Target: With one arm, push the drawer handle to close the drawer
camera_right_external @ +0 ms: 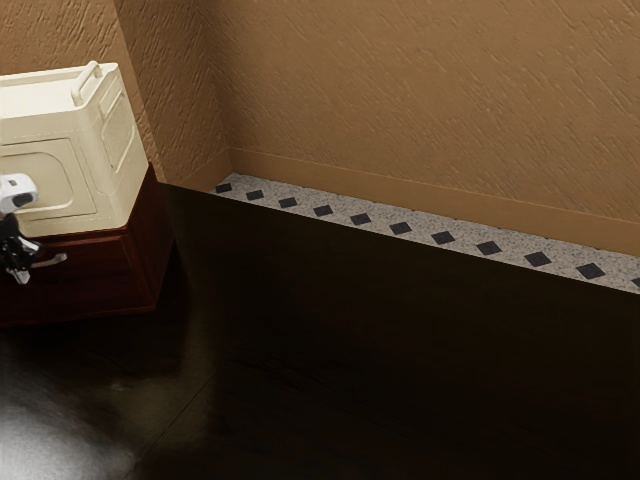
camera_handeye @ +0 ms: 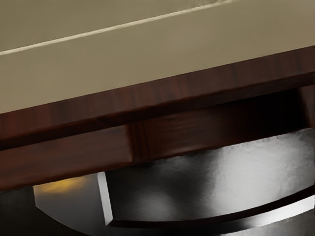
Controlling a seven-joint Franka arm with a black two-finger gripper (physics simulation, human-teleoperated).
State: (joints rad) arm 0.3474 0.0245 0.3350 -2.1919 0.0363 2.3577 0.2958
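Your gripper [camera_right_external: 20,268] hung beside the curved metal handle [camera_right_external: 50,262] of a dark wooden drawer [camera_right_external: 95,277], low on the exterior view's left, as you worked to push the drawer home. Whether the gripper stood wide or narrow could not be told, nor could any contact with the handle, whose bar [camera_handeye: 290,209] arced close under the hand in the wrist view. How far the drawer stood out was also unclear. The step, by all appearances, called for you to meet the handle near its middle, square to the drawer front, then press straight toward the cabinet [camera_right_external: 160,235] at an even pace, easing off once the front sat flush. A push at one end of the bar risked skewing the drawer or sliding off the curve; a high one risked catching the cream box [camera_right_external: 115,150] that sat above. On the scene you had one arm [camera_right_external: 20,188], one gripper, one drawer front with one handle, one cabinet and one box, topped by a single rail [camera_right_external: 86,82]. Beyond them, eleven dark diamonds [camera_right_external: 401,228] ran along the speckled floor strip [camera_right_external: 305,191], the last cut by the frame's edge.
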